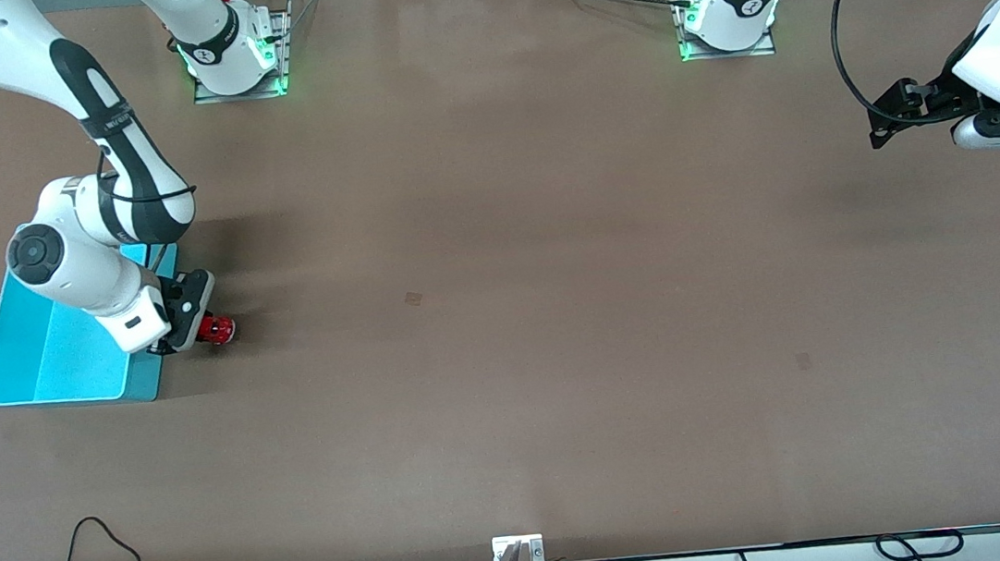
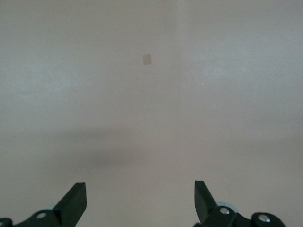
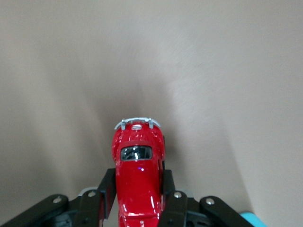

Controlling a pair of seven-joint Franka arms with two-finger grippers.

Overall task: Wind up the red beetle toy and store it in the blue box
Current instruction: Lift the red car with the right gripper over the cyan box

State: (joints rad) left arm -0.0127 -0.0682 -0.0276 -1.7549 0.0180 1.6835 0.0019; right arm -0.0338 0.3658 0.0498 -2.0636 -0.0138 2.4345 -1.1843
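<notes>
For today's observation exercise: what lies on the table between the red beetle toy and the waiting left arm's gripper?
Only bare brown table, the front view shows. The red beetle toy sits in the right gripper; the left gripper waits, jaws open.

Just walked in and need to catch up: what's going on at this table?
The right pincer is shut on the red beetle toy, holding it by its sides low at the table right beside the blue box, at the right arm's end. The car is not in the box yet. The left arm waits at its own end, its left pincer open over bare tabletop.
</notes>
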